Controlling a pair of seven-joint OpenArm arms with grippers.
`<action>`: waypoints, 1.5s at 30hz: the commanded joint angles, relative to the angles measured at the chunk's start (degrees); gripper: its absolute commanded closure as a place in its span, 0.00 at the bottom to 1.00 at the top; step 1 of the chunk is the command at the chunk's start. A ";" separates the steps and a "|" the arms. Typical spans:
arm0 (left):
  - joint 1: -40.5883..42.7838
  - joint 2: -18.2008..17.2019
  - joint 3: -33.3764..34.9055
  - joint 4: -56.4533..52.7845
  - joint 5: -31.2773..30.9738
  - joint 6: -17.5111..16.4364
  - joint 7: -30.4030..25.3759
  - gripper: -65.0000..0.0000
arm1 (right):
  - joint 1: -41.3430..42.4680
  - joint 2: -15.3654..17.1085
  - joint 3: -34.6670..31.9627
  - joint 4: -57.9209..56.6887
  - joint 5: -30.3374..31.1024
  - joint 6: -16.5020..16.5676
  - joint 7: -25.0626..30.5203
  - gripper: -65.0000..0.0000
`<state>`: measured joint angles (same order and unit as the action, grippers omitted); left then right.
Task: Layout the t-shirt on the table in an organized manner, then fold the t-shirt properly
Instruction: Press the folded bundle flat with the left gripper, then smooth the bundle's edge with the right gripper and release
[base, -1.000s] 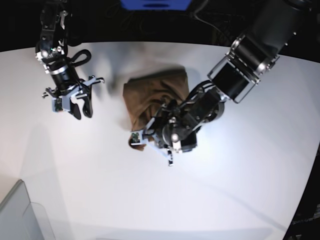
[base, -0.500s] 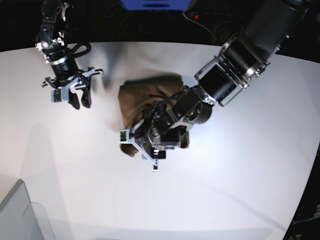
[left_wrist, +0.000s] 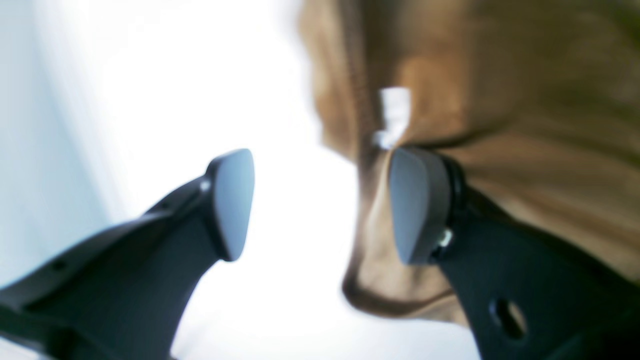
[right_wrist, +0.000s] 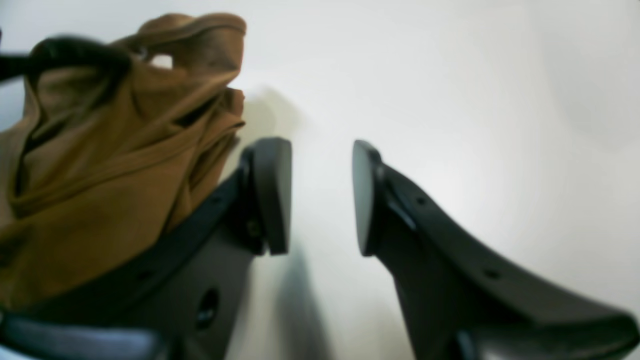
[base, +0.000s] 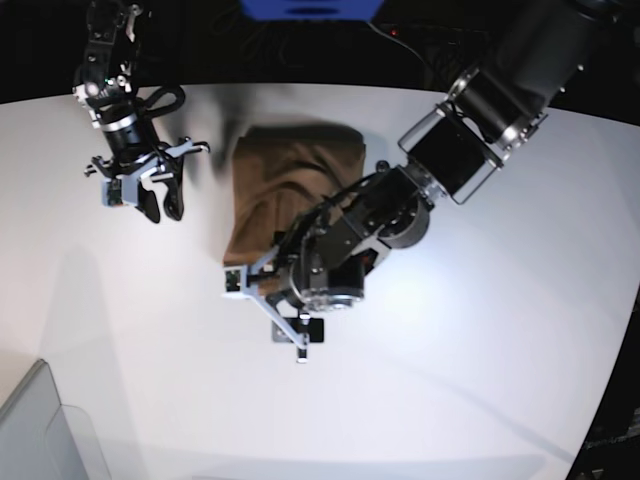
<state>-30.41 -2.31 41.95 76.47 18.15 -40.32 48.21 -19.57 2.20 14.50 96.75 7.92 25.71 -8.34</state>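
Both grippers were spread and holding nothing: my left gripper (left_wrist: 320, 205) straddled the near edge of the bunched t-shirt (base: 290, 195) by its white tag (left_wrist: 395, 117), having just let go of it, while my right gripper (right_wrist: 320, 197) hung over bare table (base: 480, 380) beside it.

Bare table (base: 480, 340) around bunched t-shirt (base: 290, 175)

Dark surroundings beyond the far edge, blue panel (base: 310, 8) at top, grey translucent bin corner (base: 40, 430) lower left
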 joint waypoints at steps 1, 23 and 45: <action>-1.54 0.33 -1.30 1.91 0.27 0.32 0.81 0.36 | 0.19 0.31 0.14 1.14 0.82 0.18 1.88 0.71; 21.67 -7.85 -60.72 23.89 -0.09 0.32 8.89 0.37 | -0.78 -4.70 -24.30 5.36 0.74 0.18 2.14 0.72; 32.83 -10.05 -76.81 23.97 -0.26 0.32 8.81 0.36 | 7.57 -2.94 -27.38 -10.20 0.82 0.18 2.32 0.71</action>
<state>2.87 -11.57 -34.74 99.44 17.69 -40.32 57.21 -12.78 -0.58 -12.93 85.67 7.84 25.52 -7.97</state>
